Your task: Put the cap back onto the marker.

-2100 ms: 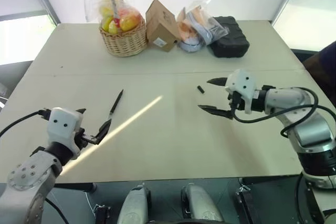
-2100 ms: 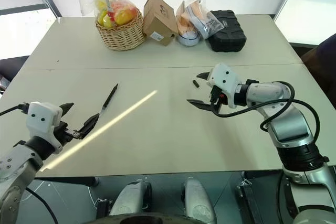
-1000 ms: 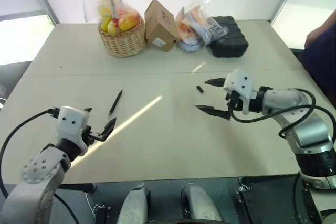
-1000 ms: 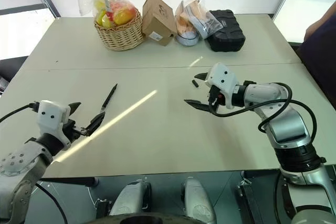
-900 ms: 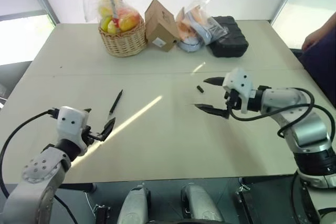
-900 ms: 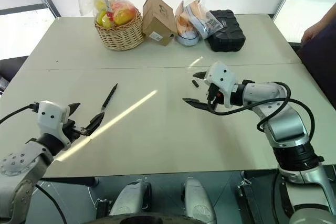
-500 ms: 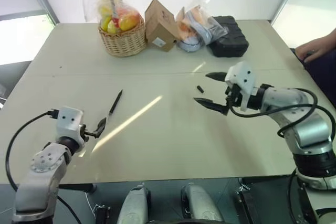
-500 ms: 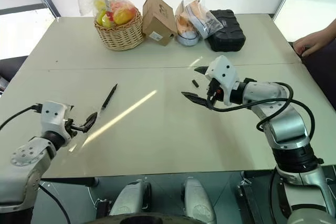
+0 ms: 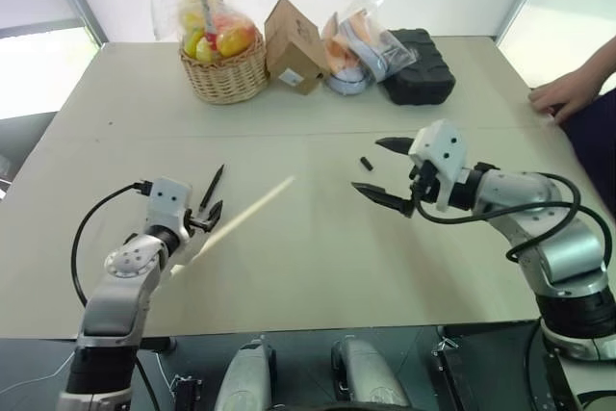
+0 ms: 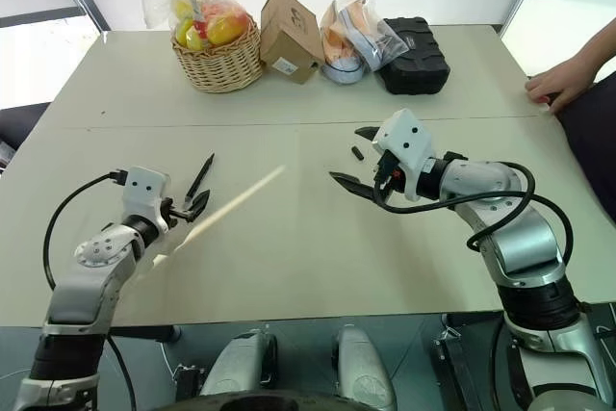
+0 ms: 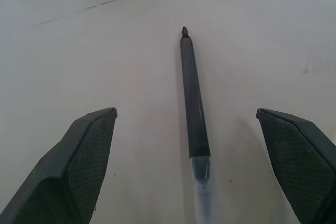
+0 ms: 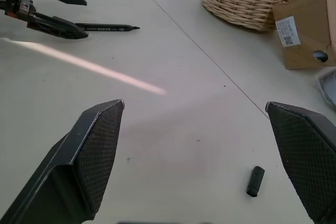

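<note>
- The left gripper [image 9: 208, 210] hangs low over the table [image 9: 289, 267] with its two black fingers spread wide and nothing between them.
- The marker [image 11: 193, 96] lies flat on the table, running lengthwise down the middle of the gap between those fingers, touching neither; its pointed tip is at the end away from them.
- The right gripper [image 9: 383, 169] sits above the table on the other side, fingers likewise wide apart and empty.
- The cap [image 12: 255, 180] lies on the table just beyond the right gripper, nearer one finger than the other, and clear of both.
- Cap and marker are well apart, each in front of its own gripper.
- Past both sets of fingers, along the far edge, stand a wicker basket [image 9: 227, 72] of fruit, a cardboard box [image 9: 295, 48] and a black case [image 9: 421, 68].
- A person's hand [image 9: 556, 96] rests at the table's right edge.
</note>
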Tool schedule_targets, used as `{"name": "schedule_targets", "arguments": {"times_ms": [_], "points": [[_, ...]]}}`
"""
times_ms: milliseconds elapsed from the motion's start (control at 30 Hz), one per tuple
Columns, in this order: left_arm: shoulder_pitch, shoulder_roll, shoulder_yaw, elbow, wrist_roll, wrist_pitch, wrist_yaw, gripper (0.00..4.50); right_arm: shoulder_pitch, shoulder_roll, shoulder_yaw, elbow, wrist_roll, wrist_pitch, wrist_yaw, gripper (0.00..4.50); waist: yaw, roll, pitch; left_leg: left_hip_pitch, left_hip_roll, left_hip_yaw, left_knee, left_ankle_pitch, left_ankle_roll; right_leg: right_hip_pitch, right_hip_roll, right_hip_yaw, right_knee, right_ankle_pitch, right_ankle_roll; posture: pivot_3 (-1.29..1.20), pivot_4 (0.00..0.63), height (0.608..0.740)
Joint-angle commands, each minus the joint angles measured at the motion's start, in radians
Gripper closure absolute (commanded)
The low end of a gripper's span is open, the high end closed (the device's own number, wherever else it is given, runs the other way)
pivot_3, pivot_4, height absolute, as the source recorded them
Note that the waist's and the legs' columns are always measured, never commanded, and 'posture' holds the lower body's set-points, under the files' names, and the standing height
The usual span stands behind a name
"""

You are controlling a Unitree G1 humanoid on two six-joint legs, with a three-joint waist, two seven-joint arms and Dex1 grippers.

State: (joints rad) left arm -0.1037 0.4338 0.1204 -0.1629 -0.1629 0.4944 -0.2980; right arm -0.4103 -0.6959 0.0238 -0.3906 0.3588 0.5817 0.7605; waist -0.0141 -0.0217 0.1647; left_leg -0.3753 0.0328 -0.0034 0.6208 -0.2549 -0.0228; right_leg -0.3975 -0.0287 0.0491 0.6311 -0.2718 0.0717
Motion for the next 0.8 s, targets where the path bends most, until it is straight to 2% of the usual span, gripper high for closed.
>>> {"name": "schedule_targets", "arguments": {"times_ms": [33,367,467,633,700,800], "points": [[-0.036,-0.005,-0.016,0.058,0.032,-0.023,0.01,0.05,-0.012,0.005,-0.024,-0.041,0.005,-0.012,-0.013,0.0,0.001,0.0,0.0,0.0,0.0,0.0,0.0,0.0,0.0,0.0,0.0,0.0,0.0,0.0,0.0,0.0,0.15,0.74],[-0.069,-0.039,-0.03,0.156,0.047,-0.022,0.028,0.05,-0.017,0.014,-0.02,-0.04,0.0,-0.016,-0.033,0.0,0.004,0.003,-0.002,0.002,-0.001,-0.001,0.002,0.0,0.0,0.003,0.0,0.0,0.0,0.0,-0.001,0.0,0.15,0.74],[-0.07,-0.046,-0.031,0.152,0.044,-0.011,0.029,0.94,-0.012,0.011,-0.019,-0.041,-0.001,-0.02,-0.031,0.0,0.003,0.004,-0.002,0.002,-0.001,-0.001,0.002,0.0,0.0,0.003,0.001,-0.001,0.001,0.0,-0.001,0.0,0.15,0.74],[-0.048,-0.068,-0.027,0.113,0.041,0.03,0.056,3.59,0.008,-0.001,-0.022,-0.04,-0.007,-0.03,-0.024,0.0,-0.003,0.005,-0.003,0.002,0.0,-0.001,0.002,0.0,0.0,0.003,0.001,0.0,0.001,0.0,0.0,0.0,0.15,0.74],[-0.045,-0.076,-0.022,0.103,0.041,0.048,0.064,4.46,0.006,-0.001,-0.023,-0.034,-0.008,-0.033,-0.025,0.0,-0.004,0.005,-0.003,0.002,0.0,-0.001,0.002,0.0,0.0,0.003,0.001,0.0,0.001,0.001,0.001,0.0,0.15,0.74],[-0.041,-0.078,-0.022,0.104,0.044,0.052,0.07,4.46,0.005,0.0,-0.027,-0.027,-0.014,-0.039,-0.031,0.0,-0.005,0.005,-0.003,0.002,0.0,-0.001,0.002,0.0,0.0,0.003,0.003,0.0,0.001,0.001,0.001,0.0,0.15,0.74]]}}
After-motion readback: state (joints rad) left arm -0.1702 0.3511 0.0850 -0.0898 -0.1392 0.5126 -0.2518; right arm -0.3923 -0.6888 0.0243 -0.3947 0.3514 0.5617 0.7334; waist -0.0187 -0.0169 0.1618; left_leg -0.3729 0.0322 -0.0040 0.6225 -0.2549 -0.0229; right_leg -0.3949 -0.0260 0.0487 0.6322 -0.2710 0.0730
